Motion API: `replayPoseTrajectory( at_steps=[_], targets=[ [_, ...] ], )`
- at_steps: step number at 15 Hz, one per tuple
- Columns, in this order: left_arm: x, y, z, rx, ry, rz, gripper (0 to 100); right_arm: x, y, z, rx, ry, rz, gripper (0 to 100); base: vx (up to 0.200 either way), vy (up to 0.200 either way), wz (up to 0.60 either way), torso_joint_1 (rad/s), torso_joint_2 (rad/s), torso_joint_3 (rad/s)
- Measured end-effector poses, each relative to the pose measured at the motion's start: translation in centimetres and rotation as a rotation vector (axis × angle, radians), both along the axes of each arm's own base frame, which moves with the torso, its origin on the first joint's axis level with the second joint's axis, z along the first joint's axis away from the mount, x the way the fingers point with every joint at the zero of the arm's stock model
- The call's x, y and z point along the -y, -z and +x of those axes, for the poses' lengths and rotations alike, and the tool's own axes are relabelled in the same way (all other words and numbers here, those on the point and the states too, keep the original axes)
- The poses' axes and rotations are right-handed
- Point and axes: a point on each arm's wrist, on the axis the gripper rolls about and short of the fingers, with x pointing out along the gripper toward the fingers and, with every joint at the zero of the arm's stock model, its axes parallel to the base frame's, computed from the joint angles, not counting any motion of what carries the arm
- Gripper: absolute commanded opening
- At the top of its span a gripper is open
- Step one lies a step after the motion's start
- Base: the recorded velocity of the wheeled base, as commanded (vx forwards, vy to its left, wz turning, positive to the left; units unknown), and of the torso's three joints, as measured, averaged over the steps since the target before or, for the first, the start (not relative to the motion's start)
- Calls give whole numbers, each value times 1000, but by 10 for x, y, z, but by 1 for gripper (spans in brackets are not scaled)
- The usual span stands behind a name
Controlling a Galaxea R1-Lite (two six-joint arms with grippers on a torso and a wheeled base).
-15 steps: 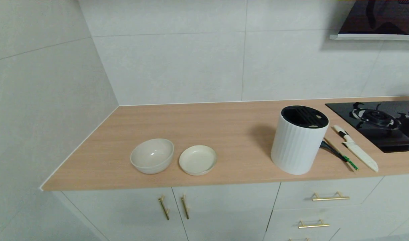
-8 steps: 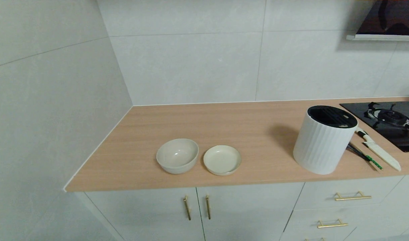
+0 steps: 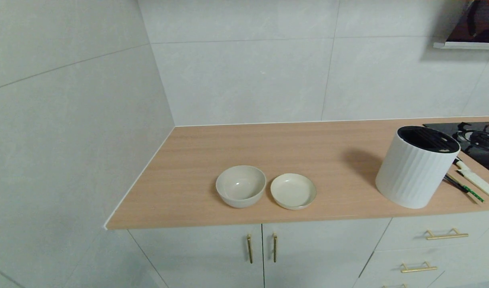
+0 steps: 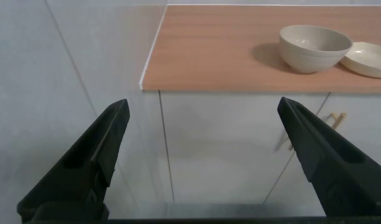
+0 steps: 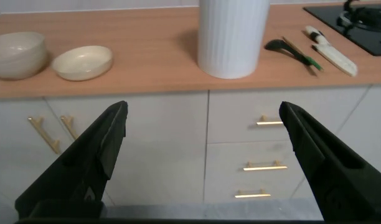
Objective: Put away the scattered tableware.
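Left gripper (image 4: pixel 201 106) hangs released, fingers spread wide with nothing between them, low in front of the cabinet doors (image 3: pixel 262 248) and under the level of the counter (image 3: pixel 268 148); ahead of it and higher up sits the bowl (image 4: pixel 315 46), off toward the robot's right, and just past the bowl is the plate (image 4: pixel 368 58), rims close but apart. From this wrist you get the counter's end corner and the tiled wall (image 3: pixel 68 120) running down beside it, so that side is closed in. Over to the right gripper (image 5: pixel 202 107), also released and holding nothing, low before the drawers (image 5: pixel 265 168). Straight ahead of it and up on the counter stands the white ribbed holder (image 5: pixel 233 34), upright and near the front edge. Beyond the holder to the right lie the black utensil with a green handle (image 5: pixel 302 55) and the knife (image 5: pixel 330 53), flat on the wood, with the stove (image 5: pixel 358 18) farther back. The head camera adds the holder's black slotted top, which the right wrist camera cuts off. A wide stretch of bare wood lies between plate and holder and behind both dishes up to the back wall. The holder stands between the dishes and the cutlery, and gold handles stick out from the fronts near both grippers
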Motion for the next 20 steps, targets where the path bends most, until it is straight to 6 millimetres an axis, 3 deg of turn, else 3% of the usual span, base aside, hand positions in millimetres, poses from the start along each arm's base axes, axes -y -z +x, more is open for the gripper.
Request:
replayPoseTrajectory(
  at_steps=[11,20],
  targets=[
    [0,0,0,-1,0,0,100,0,0,0,1,0,0,100,0,0,0,0,0,0],
    [0,0,0,-2,0,0,100,0,0,0,1,0,0,100,0,0,0,-221,485,260]
  ],
)
